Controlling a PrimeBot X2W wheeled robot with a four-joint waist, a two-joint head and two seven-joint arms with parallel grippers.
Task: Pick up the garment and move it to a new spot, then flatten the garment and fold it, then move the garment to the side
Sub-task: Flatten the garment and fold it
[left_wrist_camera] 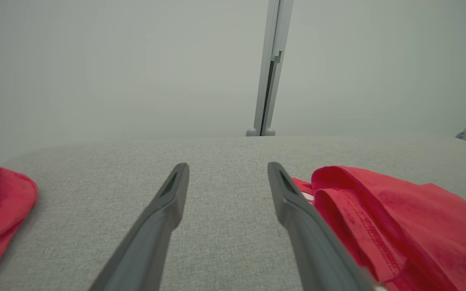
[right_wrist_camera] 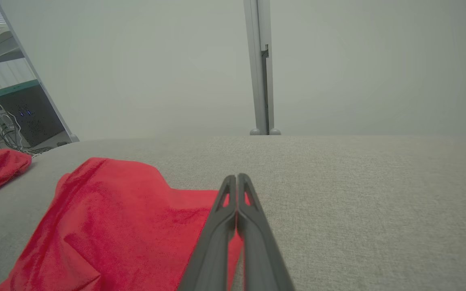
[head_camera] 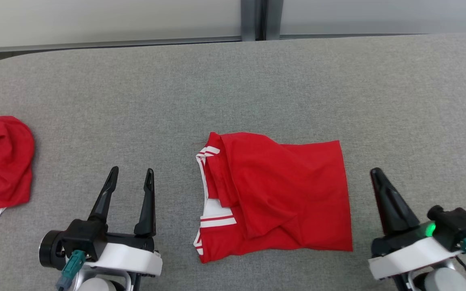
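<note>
We see red garment (head_camera: pixel 275 198) folded into rough rectangle, white-striped trim along its left edge. It lies flat on grey fabric table (head_camera: pixel 257 81), between our two grippers. Our left gripper (head_camera: pixel 132 170) sits left of it, fingers spread apart, nothing between them. Our right gripper (head_camera: pixel 375 173) sits just right of it, fingers pressed together, gripping nothing. At far left, well apart, second red garment (head_camera: pixel 0 161) lies crumpled.

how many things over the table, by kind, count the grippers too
red garments: 2, the folded garment in the middle and the bunched garment at the far left
grippers: 2, the left gripper open, the right gripper shut, neither holding cloth
total: 4
</note>
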